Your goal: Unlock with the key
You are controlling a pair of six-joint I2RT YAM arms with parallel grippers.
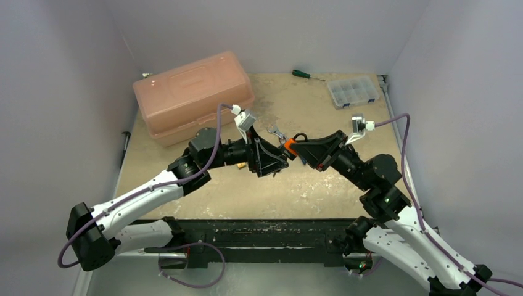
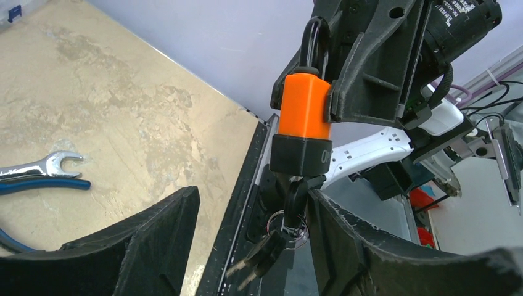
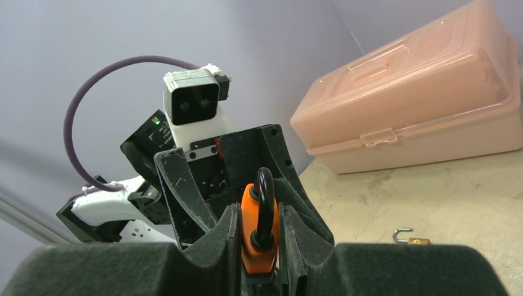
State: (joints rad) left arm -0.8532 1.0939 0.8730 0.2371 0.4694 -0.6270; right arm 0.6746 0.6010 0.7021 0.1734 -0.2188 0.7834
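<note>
Padlock (image 2: pixel 301 117) keyhole end twd left gripper (image 2: pixel 250 216)

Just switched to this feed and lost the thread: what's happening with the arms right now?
The right gripper holds the padlock in the air, jaws shut on its body. A key sits in its keyhole, spare keys dangling. The left gripper has its jaws open either side of that key. The shackle looks closed.
</note>
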